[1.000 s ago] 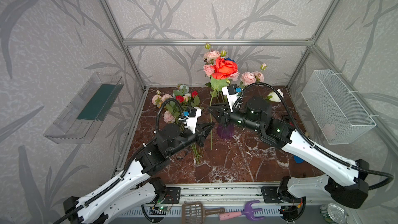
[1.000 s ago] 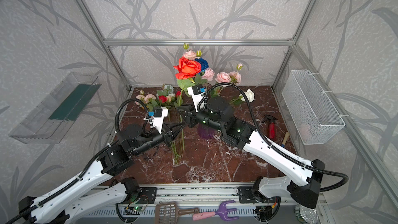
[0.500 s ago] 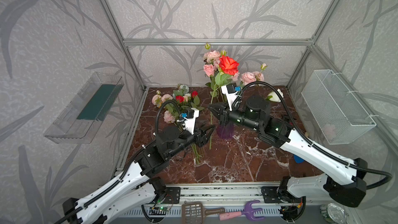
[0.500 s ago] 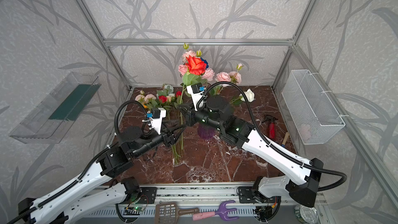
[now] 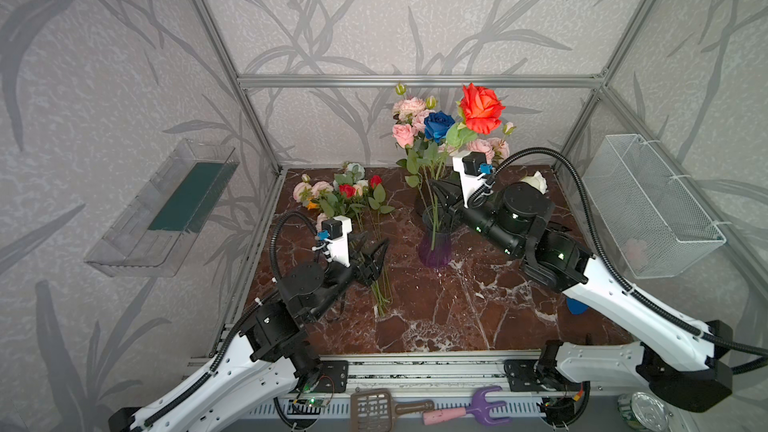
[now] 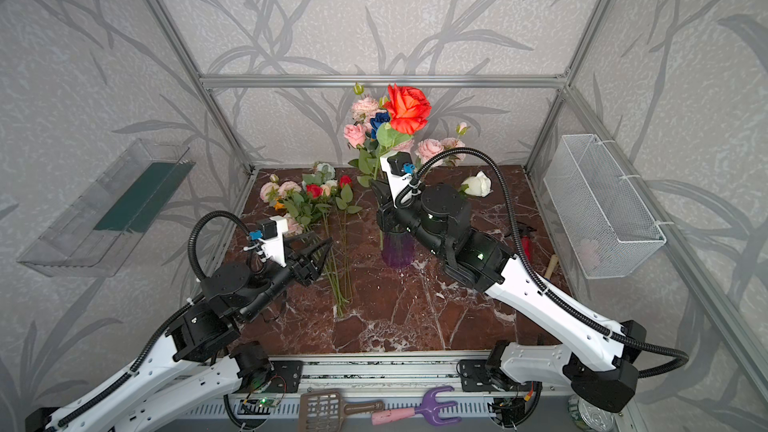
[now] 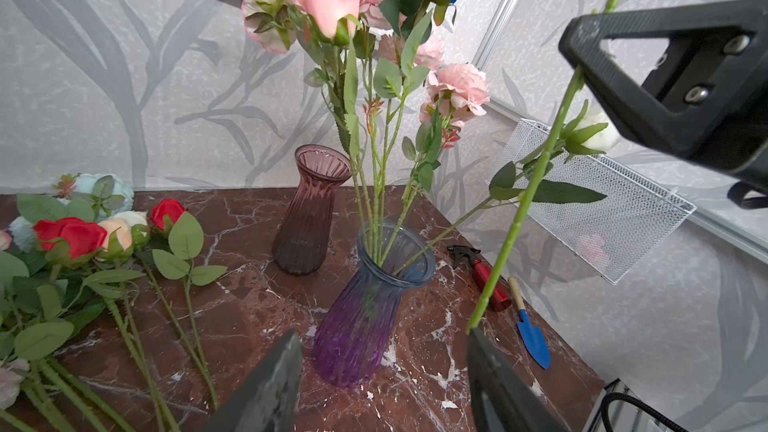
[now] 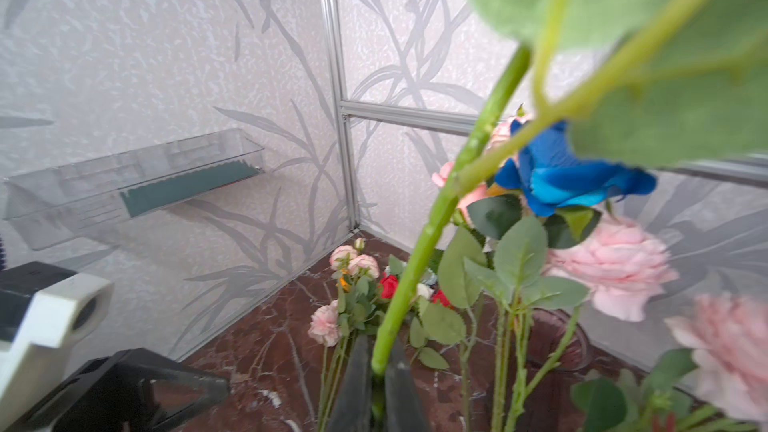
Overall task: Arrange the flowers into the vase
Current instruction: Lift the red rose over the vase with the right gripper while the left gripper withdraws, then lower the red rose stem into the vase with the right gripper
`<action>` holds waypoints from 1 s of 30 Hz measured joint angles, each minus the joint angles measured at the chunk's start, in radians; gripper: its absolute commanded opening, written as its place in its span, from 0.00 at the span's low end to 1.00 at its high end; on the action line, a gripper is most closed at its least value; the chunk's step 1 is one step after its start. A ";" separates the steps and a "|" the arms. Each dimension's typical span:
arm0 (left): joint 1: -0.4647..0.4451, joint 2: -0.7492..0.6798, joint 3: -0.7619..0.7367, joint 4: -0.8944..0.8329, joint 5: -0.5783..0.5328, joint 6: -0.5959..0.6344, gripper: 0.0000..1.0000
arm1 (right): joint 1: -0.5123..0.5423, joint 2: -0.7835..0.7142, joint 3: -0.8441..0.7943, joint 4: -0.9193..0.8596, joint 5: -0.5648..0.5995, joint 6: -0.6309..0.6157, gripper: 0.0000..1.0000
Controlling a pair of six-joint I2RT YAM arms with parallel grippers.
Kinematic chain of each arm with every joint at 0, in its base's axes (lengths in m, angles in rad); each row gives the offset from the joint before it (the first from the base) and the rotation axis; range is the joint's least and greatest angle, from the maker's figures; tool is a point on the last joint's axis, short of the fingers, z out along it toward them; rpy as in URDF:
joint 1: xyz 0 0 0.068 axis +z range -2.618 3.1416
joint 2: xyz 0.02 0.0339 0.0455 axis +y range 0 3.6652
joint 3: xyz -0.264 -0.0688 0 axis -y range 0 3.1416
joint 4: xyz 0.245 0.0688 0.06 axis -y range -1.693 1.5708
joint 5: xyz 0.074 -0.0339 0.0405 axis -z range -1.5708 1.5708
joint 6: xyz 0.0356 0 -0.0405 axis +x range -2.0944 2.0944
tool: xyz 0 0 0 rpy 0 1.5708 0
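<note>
My right gripper [image 5: 439,196] [image 6: 379,198] [image 8: 378,351] is shut on the green stem [image 8: 436,218] [image 7: 536,176] of an orange-red rose [image 5: 482,108] [image 6: 407,108], held upright above the purple vase [image 5: 434,243] [image 6: 397,249] [image 7: 370,305]. In the left wrist view the stem's lower end hangs outside the vase, next to its rim. Pink and blue flowers [image 5: 436,126] stand in the vase. My left gripper [image 5: 376,241] [image 6: 323,240] [image 7: 382,338] is open and holds nothing, left of the vase. More flowers [image 5: 345,197] [image 6: 307,197] [image 7: 75,238] lie on the table at the left.
A second dark reddish vase [image 7: 311,209] stands behind the purple one. A white rose [image 5: 534,180] stands in the purple one, leaning out to the right. A red sprayer [image 7: 482,276] and blue trowel [image 7: 532,338] lie right of the vase. A wire basket [image 5: 652,209] hangs right, a clear shelf [image 5: 166,209] left.
My left gripper has opened, let go of the rose stem and drawn back to the left. My right gripper has shut on the stem, and the rose has swung up and to the right.
</note>
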 measured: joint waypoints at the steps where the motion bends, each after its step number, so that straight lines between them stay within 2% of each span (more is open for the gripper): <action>1: 0.000 0.000 -0.002 0.000 -0.005 0.000 0.64 | -0.009 0.003 0.000 0.015 0.018 -0.026 0.06; 8: 0.000 0.000 -0.008 -0.005 -0.026 0.000 0.64 | -0.074 0.043 -0.004 0.108 0.085 -0.103 0.05; 19: 0.000 -0.015 -0.027 -0.015 -0.046 0.000 0.64 | -0.097 0.088 -0.142 0.181 0.092 -0.101 0.07; 22: 0.000 -0.016 -0.031 -0.015 -0.052 0.000 0.64 | -0.097 0.087 -0.188 0.181 0.095 -0.085 0.15; 25: 0.000 -0.014 -0.032 -0.016 -0.053 0.000 0.64 | -0.097 0.087 -0.210 0.153 0.105 -0.067 0.33; 30: 0.000 0.000 -0.032 -0.016 -0.053 0.000 0.64 | -0.097 0.085 -0.211 0.106 0.140 -0.040 0.37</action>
